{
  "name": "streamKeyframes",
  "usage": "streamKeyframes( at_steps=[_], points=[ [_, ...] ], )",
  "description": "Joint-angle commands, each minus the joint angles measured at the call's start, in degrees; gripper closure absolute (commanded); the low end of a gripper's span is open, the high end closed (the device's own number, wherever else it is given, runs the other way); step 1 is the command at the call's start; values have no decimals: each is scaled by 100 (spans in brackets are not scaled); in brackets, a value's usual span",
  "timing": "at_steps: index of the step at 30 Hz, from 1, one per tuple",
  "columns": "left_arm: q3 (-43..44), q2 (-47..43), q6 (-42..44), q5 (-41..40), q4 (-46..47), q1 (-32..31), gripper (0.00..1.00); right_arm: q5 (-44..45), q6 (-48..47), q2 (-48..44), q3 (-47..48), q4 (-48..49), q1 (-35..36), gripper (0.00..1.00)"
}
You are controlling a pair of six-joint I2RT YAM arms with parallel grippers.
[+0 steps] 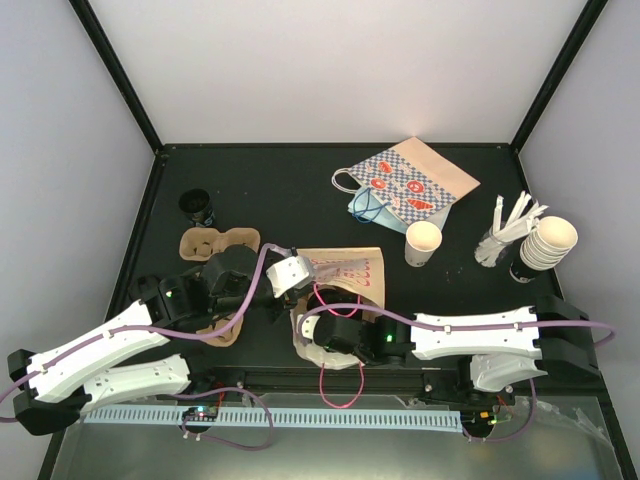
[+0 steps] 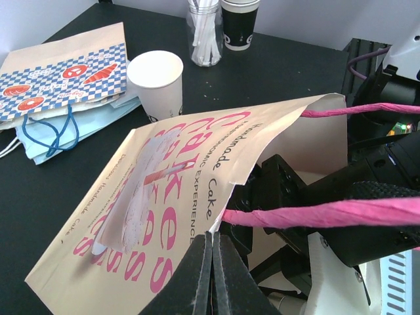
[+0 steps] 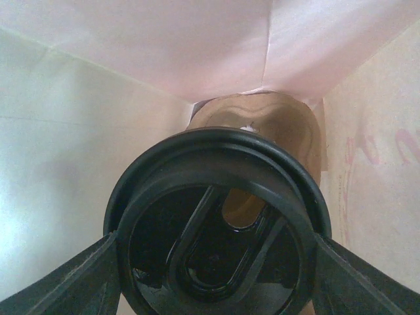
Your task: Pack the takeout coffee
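While the cream paper bag (image 2: pixel 184 170) is pinched at its mouth by the tightly closed left gripper (image 2: pixel 211 262) and a black round item (image 3: pixel 220 147) is clasped inside it by the wide-spread right gripper (image 3: pixel 216 275), the takeout coffee (image 1: pixel 423 243) stands outside on the table (image 1: pixel 250 190), not yet packed.

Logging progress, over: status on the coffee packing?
Left gripper shut on bag lip. Right gripper inside bag, clamping black round item. Coffee on table, outside bag. Bag mouth occupied.

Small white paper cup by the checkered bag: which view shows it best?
Left wrist: the small white paper cup stands large, upright, rim and side clear. Top external shows the cup small. Right wrist, inside the cream paper bag, misses it.
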Motion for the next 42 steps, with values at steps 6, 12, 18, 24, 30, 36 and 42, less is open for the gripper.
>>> streamKeyframes(
  at_steps=[6, 12, 18, 24, 30, 36, 42],
  points=[
    [136, -96, -14, 180, 352, -48, 98, -112, 49, -184, 87, -297, -23, 50],
    [136, -51, 4, 271, 329, -48, 98, -54, 40, -326, 89, -327, -23, 50],
    [146, -24, 13, 298, 298, -48, 98, 8, 40, -400, 123, -351, -22, 50],
    [144, -52, 22, 337, 269, -48, 98, 53, -66, -631, 48, -125, -23, 50],
    [162, -33, 9, 464, 262, -48, 98, 192, -251, -590, 51, 135, -61, 50],
    [139, -71, -53, 597, 324, -48, 98, 152, -403, -397, 97, 354, -178, 50],
    [68, -171, -116, 645, 473, -46, 99, 84, -542, -181, 85, 509, -239, 50]
  ],
)
